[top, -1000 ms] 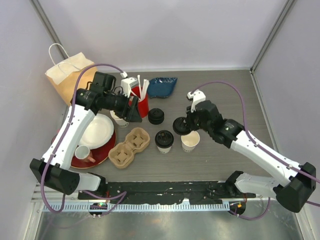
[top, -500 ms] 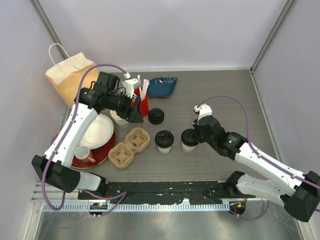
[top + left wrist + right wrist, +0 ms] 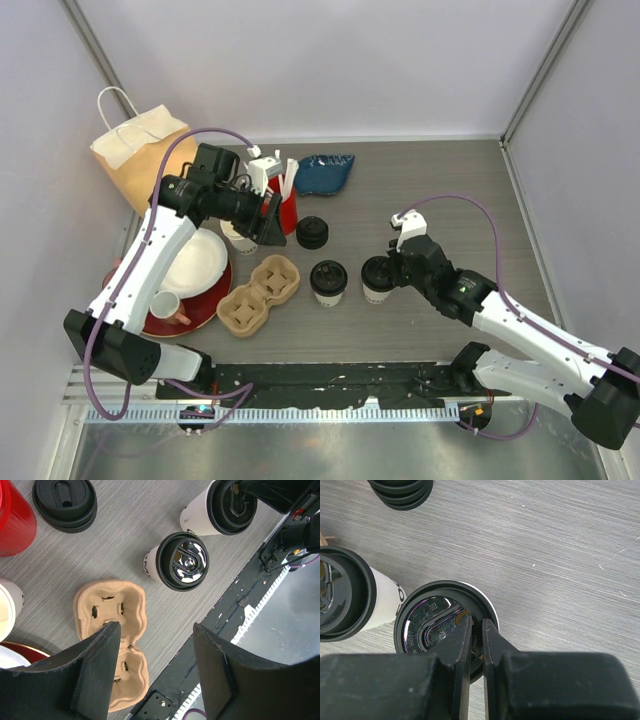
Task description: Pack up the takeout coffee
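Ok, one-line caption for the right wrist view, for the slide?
Right gripper pinches the lid rim of one takeout coffee; a second lidded coffee stands beside it.

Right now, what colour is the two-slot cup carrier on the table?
Light tan pulp brown. The cup carrier shows best in the left wrist view.

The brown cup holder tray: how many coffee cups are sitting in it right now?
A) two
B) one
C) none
C: the pockets of the brown cup holder tray are bare, and the left coffee cup and right coffee cup stand outside it.
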### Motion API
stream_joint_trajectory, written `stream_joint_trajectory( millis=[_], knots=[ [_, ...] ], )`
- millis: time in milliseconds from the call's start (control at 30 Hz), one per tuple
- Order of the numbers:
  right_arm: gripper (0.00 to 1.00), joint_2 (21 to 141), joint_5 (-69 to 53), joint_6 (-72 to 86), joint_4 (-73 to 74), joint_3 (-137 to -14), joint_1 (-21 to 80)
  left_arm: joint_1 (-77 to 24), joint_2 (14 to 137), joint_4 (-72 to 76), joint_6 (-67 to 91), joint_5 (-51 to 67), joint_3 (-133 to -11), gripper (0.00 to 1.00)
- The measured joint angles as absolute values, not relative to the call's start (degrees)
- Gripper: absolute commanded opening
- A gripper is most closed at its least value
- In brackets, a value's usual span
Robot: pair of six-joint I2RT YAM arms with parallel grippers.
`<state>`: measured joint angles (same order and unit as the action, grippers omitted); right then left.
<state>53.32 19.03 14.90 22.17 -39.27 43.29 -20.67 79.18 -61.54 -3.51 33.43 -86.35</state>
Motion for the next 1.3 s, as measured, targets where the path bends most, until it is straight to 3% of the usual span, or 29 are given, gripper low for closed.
stream_joint_trajectory(
  millis=[733, 900, 1300],
  knots=[
    [0.01, 53.5, 19.6, 14.9, 20.9, -38.2, 43.3, -20.7, 79.5, -61.6, -3.7, 33.4, -86.3, 0.64],
    [0.25, 53.5, 19.6, 14.9, 20.6, -38.0, 43.3, -20.7, 79.5, -61.6, -3.7, 33.4, -86.3, 0.64],
    [0.52, 53.1, 18.8, 15.2, 24.3, -40.2, 43.3, -21.0, 79.6, -61.6, -3.7, 33.4, -86.4, 0.64]
  ],
)
